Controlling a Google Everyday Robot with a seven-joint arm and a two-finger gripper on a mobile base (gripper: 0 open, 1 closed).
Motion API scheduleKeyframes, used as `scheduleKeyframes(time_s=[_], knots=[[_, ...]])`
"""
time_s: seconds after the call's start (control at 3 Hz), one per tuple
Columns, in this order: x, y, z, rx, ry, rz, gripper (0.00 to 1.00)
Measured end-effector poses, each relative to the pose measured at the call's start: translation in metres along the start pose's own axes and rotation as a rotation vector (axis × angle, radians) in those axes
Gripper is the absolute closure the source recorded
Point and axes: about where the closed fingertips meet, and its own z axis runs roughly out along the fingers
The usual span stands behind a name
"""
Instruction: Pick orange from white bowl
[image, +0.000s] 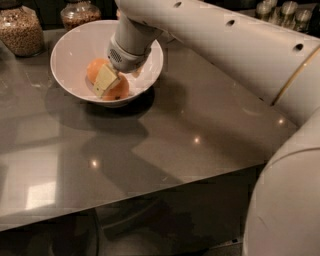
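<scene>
Tool (106, 82): down inside the white bowl (70, 55), at the end of a grey, ribbed wrist that leans in from the right.
Tool state: not clear from this angle whether it is spread apart or clamped; one pale, flat part of it lies across the front of one of the oranges (95, 71).
Contact: that pale part looks to be touching the skin of one of two oranges (one shows to the left of it, the other to the lower right).
Oranges: two in the bottom of the white bowl, slightly toward its near side, partly covered by the tool.
White bowl: far left on the surface (175, 130), upright, wide and glossy, with its inner wall bare on the left.
Arm (215, 40): a thick white arm crosses from the right edge over the bowl's far right rim.
Surface: dark grey and glossy, with small light spots and the arm's shadow on it.
Grain jar (20, 30): far left corner, just beyond the bowl, filled with pale grains.
Second jar (80, 14): behind the bowl's far rim, its contents brownish.
Small jars (282, 11): far right corner, well apart from the bowl.
</scene>
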Motion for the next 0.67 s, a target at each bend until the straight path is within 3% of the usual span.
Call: scheduleKeyframes(time_s=[0.67], knots=[[-0.007, -0.0119, 0.0229, 0.019, 0.017, -0.021, 0.26]])
